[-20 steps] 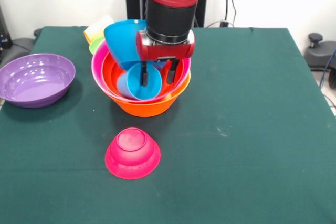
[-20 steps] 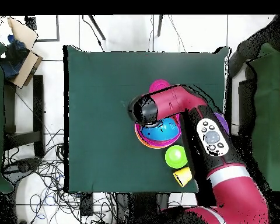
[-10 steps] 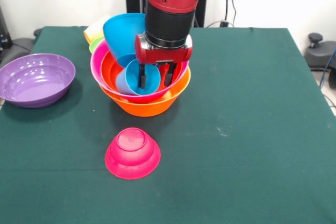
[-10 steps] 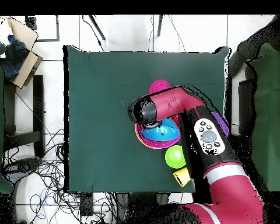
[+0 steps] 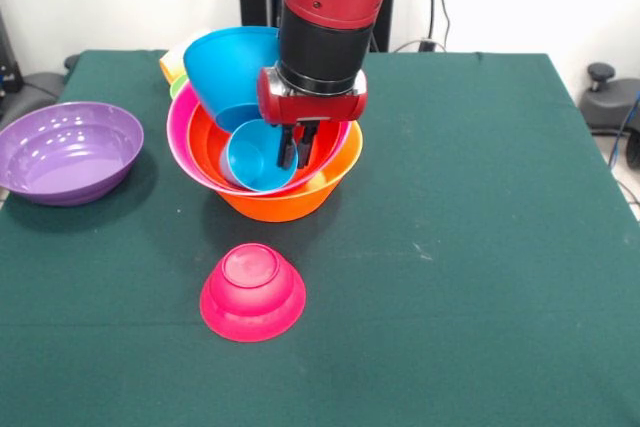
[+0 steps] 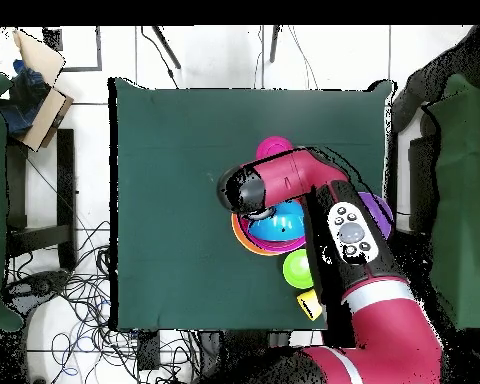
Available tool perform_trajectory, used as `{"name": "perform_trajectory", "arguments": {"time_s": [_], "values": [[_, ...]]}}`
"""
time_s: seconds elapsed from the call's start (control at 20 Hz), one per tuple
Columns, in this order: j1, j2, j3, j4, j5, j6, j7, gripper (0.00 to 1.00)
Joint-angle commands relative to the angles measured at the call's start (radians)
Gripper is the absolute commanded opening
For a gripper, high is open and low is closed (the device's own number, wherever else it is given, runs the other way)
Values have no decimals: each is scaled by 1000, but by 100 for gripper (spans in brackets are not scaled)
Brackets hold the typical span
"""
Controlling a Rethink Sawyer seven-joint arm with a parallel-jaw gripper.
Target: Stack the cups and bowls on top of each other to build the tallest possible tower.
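Observation:
The tower has a large orange bowl point(image 5: 290, 202) as base, with a pink bowl point(image 5: 181, 127) and a red-orange bowl point(image 5: 207, 142) nested in it. A blue bowl point(image 5: 232, 65) leans tilted on the tower's back left. A light blue cup point(image 5: 255, 157) lies on its side inside, mouth toward the camera. My gripper point(image 5: 293, 147) reaches down into the tower and is shut on the cup's right rim. The overhead view hides the gripper under the arm; the blue bowl point(image 6: 277, 226) shows there.
A small magenta bowl point(image 5: 252, 290) sits upside down in front of the tower. A purple bowl point(image 5: 68, 150) stands upright at the left. A yellow-orange cup point(image 5: 186, 51) and a green bowl point(image 5: 181, 86) lie behind the tower. The table's right part is clear.
The fingers stood spread across the light blue cup's rim; now they have shut on it. The blue bowl and the tower have shifted slightly left.

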Motion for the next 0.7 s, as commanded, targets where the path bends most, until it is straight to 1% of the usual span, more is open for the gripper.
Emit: {"name": "perform_trajectory", "arguments": {"time_s": [0.05,0.25,0.35,0.4,0.55,0.65,0.7], "values": [[26,61,-38,-6,-64,-35,-30,0],[31,34,-36,4,-51,-15,-40,0],[27,-11,-27,27,-22,11,-48,0],[20,-55,-16,51,7,36,-61,0],[7,-155,8,85,74,116,-100,0],[6,-180,13,85,96,144,-115,0],[6,-201,17,83,115,174,-128,0]]}}
